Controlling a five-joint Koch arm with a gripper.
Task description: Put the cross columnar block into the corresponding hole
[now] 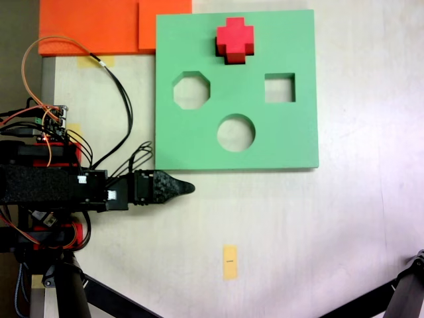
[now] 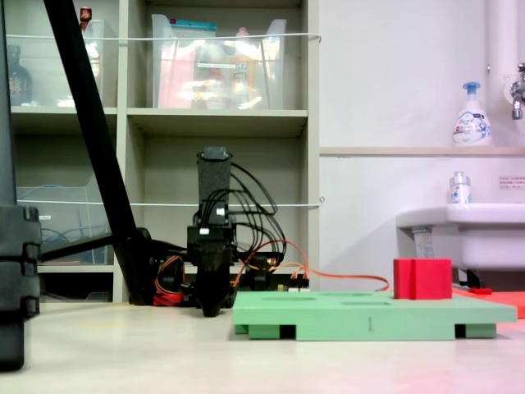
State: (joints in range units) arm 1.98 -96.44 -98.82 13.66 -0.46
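Both fixed views: cross columnar block [image 1: 234, 40] on green board [image 1: 291, 132].

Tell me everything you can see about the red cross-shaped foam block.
The bright red, plus-shaped foam block looks matte and soft-edged. It stands upright near the far edge of the green square foam board, sticking up above the board's top, as a fixed view from the side shows. Whether its base sits in a cutout cannot be told. Nothing else touches it; the black gripper lies off the board, well apart.

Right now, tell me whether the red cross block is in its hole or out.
In, but not flush. The red cross block stands upright in the green board, its top rising above the board's surface in both fixed views.
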